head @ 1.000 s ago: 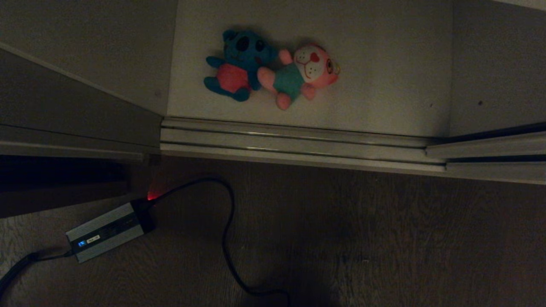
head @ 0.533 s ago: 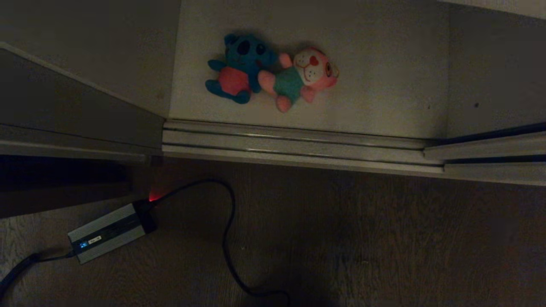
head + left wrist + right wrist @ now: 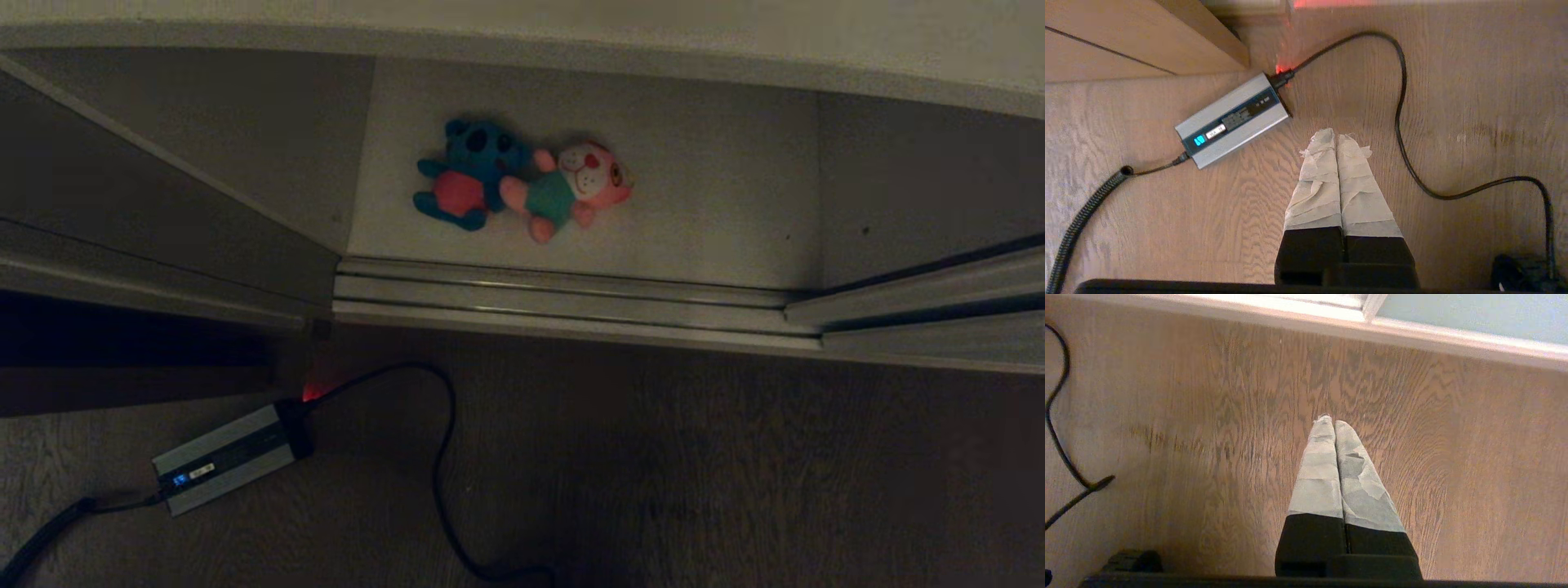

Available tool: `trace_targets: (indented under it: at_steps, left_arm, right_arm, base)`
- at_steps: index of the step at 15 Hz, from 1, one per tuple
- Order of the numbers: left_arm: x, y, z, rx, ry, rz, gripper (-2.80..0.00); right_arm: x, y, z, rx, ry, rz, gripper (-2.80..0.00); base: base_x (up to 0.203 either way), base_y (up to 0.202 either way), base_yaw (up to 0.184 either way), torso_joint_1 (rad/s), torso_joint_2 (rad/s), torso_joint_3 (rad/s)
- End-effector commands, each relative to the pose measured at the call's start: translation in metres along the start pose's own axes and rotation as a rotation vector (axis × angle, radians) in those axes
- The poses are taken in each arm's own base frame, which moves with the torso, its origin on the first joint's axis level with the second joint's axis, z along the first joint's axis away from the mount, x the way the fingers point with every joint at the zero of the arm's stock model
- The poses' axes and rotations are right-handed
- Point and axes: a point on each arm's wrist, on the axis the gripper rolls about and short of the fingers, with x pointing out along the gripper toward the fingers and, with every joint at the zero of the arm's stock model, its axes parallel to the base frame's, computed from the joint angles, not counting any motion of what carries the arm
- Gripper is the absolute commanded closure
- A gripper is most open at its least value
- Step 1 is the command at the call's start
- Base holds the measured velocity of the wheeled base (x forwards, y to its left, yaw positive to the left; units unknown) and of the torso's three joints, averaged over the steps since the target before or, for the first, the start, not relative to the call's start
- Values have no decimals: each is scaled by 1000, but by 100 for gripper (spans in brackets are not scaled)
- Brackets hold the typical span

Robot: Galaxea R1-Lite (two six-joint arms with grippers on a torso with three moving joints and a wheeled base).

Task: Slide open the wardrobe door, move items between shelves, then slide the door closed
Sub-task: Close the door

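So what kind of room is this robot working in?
Probably a bedroom or similar home room: an open built-in wardrobe with a sliding-door track, two plush toys lying on its white bottom shelf, and a wood-grain floor in front.

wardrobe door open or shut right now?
Open: the plush toys lie exposed on the bottom shelf behind bare tracks.

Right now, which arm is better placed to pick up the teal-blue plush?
Left, marginally: the teal-blue plush lies left of the pink plush on the shelf. Left gripper and right gripper both hang shut over the floor.
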Motion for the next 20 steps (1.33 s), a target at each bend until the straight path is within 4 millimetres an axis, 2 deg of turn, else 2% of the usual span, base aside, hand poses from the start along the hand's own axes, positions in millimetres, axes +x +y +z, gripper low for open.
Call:
trace_targets:
  at_steps: [1, 20]
  left_arm:
    - [1, 0, 0, -5, 6, -1, 0]
    - [0, 0, 0, 1, 6, -3, 0]
  right_arm:
    - [0, 0, -1, 0, 3, 0, 0]
    - [0, 0, -1, 0, 3, 0, 0]
  base:
    - [0, 0, 0, 0, 2, 200]
    - [0, 0, 0, 1, 2, 205]
